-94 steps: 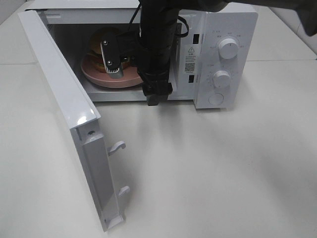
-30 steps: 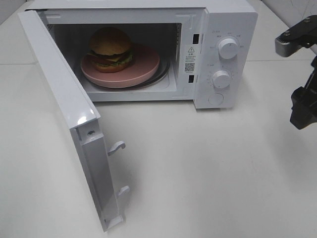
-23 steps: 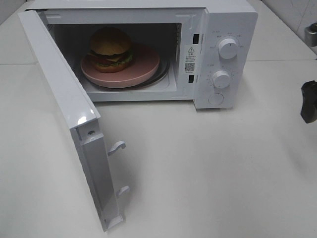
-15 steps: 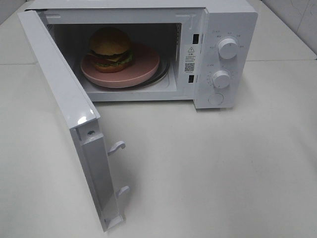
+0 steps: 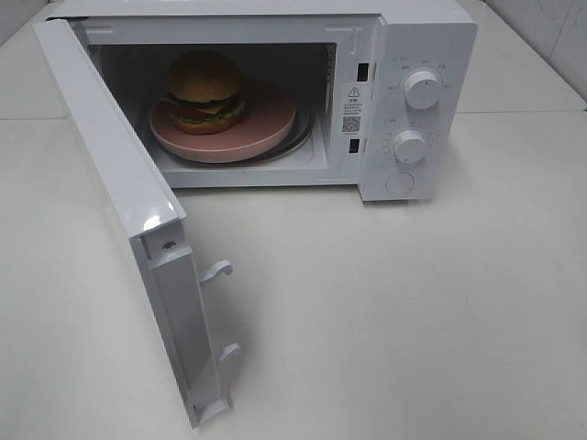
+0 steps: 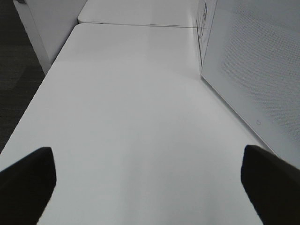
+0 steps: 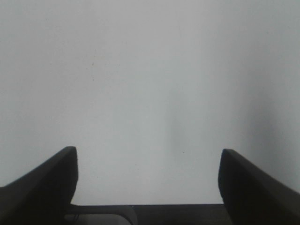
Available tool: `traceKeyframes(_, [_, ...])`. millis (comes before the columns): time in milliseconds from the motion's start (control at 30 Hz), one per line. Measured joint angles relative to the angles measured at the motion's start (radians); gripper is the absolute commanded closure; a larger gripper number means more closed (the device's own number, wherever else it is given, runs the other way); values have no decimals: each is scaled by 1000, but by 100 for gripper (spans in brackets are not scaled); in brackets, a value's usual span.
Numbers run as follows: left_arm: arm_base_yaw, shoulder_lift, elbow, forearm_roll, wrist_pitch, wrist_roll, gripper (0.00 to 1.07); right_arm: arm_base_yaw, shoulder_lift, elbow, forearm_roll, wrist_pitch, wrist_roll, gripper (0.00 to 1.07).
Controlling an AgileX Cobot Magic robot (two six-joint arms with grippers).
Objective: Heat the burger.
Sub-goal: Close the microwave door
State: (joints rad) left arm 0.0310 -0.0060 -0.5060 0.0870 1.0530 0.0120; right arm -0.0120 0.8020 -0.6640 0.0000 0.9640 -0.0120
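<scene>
High view: the burger (image 5: 204,90) sits on the pink plate (image 5: 271,116) inside the microwave (image 5: 426,46), whose door (image 5: 110,174) stands open. Left wrist view: the left gripper (image 6: 147,157) is spread wide and empty above the table (image 6: 126,93), the door's panel just off one finger's outer side. Right wrist view: the right gripper (image 7: 147,154) also gapes, empty, over plain white surface

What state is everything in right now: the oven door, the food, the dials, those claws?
Door, wide open.
Plate, flat inside the microwave.
Burger, whole, on the plate.
Top knob, setting unreadable.
Lower knob, setting unreadable.
Left gripper, open, empty.
Right gripper, open, empty.
</scene>
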Motion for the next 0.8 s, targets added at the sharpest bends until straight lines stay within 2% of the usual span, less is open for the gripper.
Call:
traceKeyframes(133, [0, 0, 0, 0, 0, 0, 1, 0, -125, 45, 0, -1, 0, 31])
traceKeyframes(267, [0, 0, 0, 0, 0, 0, 1, 0, -344, 110, 0, -4, 0, 31])
traceKeyframes(300, [0, 0, 0, 0, 0, 0, 1, 0, -344, 110, 0, -4, 0, 31])
traceKeyframes(467, [0, 0, 0, 0, 0, 0, 1, 0, -559, 147, 0, 13, -1, 31])
traceKeyframes(800, [0, 0, 0, 0, 0, 0, 1, 0, -744, 162, 0, 36, -1, 31])
